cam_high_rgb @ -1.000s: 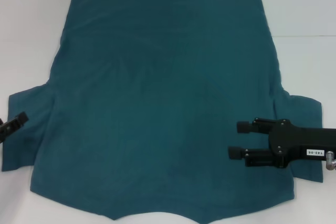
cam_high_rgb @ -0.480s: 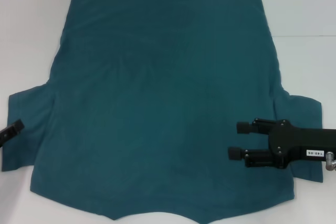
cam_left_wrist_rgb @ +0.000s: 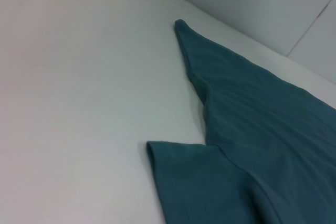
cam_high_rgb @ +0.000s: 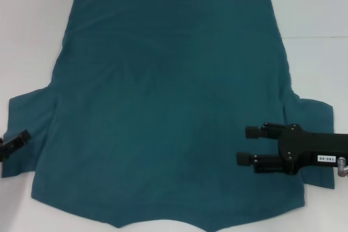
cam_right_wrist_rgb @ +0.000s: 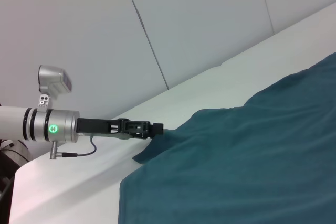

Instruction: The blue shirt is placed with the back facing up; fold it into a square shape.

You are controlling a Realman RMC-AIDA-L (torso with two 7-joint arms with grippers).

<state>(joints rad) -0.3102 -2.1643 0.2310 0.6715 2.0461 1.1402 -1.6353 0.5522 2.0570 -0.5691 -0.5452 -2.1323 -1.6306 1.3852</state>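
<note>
I see the blue shirt [cam_high_rgb: 168, 101] spread flat; my right gripper [cam_high_rgb: 246, 145] hovers wide above its right side, left gripper [cam_high_rgb: 22, 137] at its left sleeve edge, fingers unclear.

Black right gripper [cam_high_rgb: 246, 145] with white label, silver left arm [cam_right_wrist_rgb: 37, 124], green ring light, grey cable

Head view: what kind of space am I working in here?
Likely a lab or test bench, not a home: a bare white table, plain white panelled walls, and only the blue shirt spread flat between the left gripper and right gripper.
</note>
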